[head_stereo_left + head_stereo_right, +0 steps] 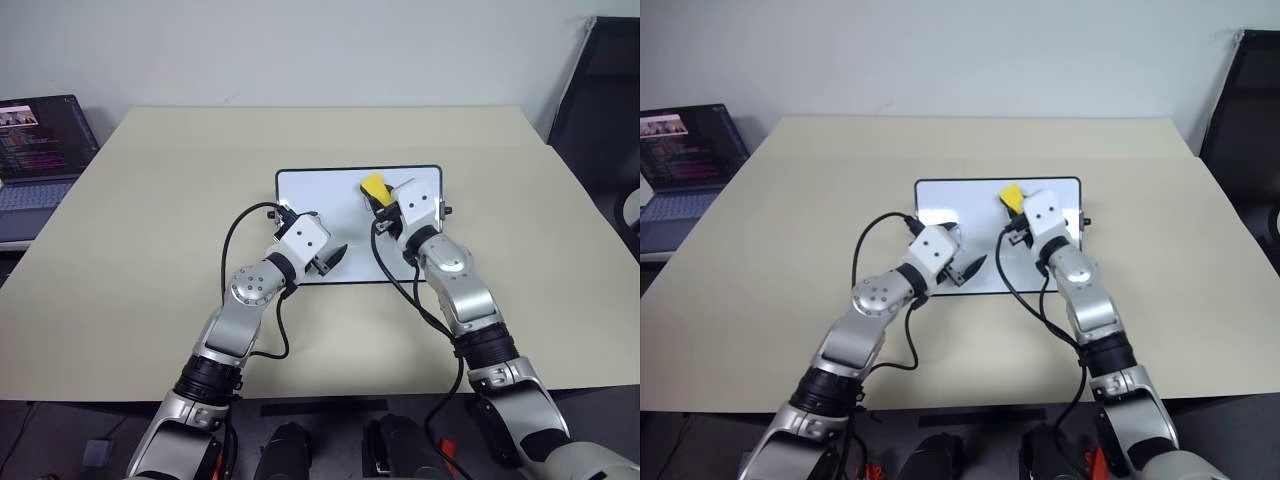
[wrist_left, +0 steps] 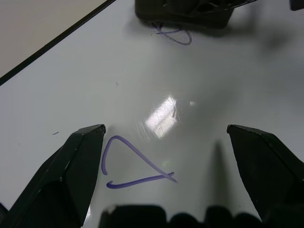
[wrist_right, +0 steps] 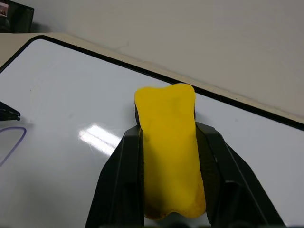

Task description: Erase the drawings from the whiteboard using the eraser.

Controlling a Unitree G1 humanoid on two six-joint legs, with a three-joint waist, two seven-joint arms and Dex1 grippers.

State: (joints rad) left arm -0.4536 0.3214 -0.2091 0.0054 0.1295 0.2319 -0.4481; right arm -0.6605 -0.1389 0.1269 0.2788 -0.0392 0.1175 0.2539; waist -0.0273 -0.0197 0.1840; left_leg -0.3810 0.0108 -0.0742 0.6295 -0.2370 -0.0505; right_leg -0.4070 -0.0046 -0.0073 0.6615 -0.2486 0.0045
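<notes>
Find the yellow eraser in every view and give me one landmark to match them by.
Left eye view: the eraser sits over the whiteboard, held in the right gripper.
Right eye view: same spot, right of the board's middle.
Left wrist view: not recognisable as yellow.
Right wrist view: centre, clamped between fingers.
Shared landmark: the whiteboard's black frame.

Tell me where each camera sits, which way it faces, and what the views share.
Left eye view: on the head, looking down over both arms at the whiteboard on the table.
Right eye view: same scene from the other eye.
Left wrist view: along the open left claw at a drawing on the board.
Right wrist view: along the right claw, shut on the eraser.
Shared: all show the whiteboard; the head views and the right wrist view show the eraser.
</notes>
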